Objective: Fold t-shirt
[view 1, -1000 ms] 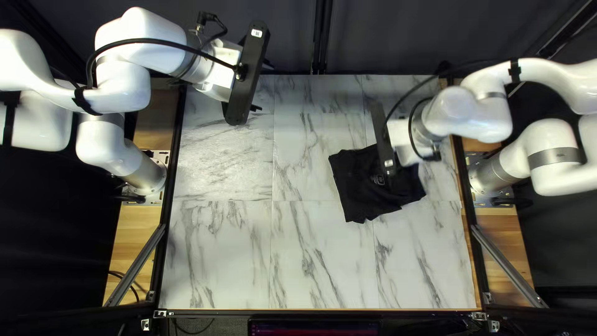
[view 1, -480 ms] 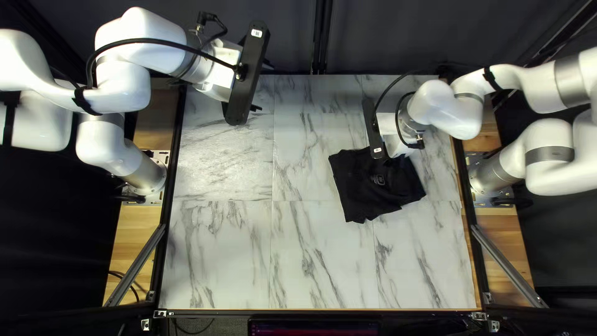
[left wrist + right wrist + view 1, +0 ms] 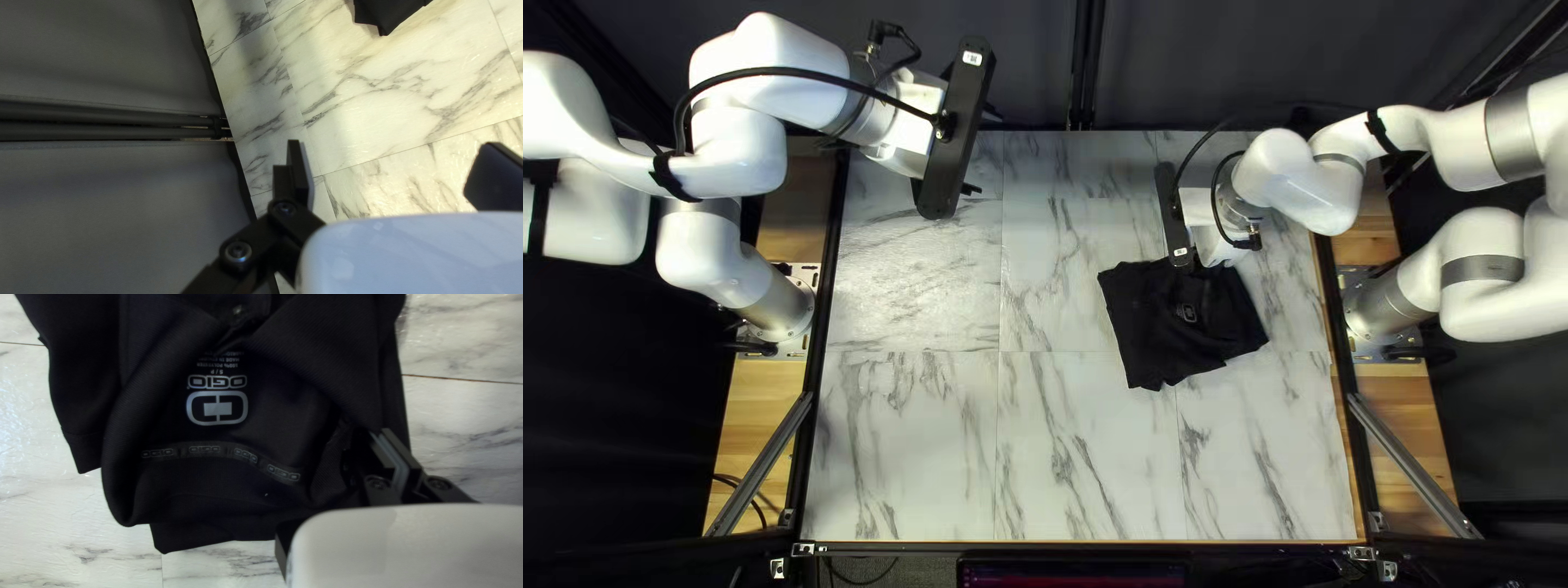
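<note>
Across the wide white marble-patterned table (image 3: pixel 915 446), work sits toward the far side, R of ctr in the top left view. White jointed right arm (image 3: pixel 1296 185) reaches over it; white jointed left arm (image 3: pixel 779 76) hangs well apart. Black cloth t-shirt (image 3: pixel 1154 332) lies flat-ish in a compact bundle, prob. mostly folded, near edge uneven. Judging by the reach, the step is taking or tidying the collar end.

Black two-finger left gripper (image 3: pixel 393 144) is spread wide, nothing btwn; could help by pinning the opp. edge, but only if brought in low w/o snagging. Black two-finger right gripper (image 3: pixel 388 436) has its fingers pressed close together at the shirt's edge; can't tell if any cloth is caught. If none: spread, go down near the tabletop, take every layer, then squeeze. Lift min. height, carry in a low arc, lay down, release fully b4 backing off. Dragging would skew the stack.

Soft black collar (image 3: pixel 117 473) gapes; a top-layer-only pinch there would peel it open. Small grey neck print (image 3: pixel 217 408) makes a handy centring ref.
</note>
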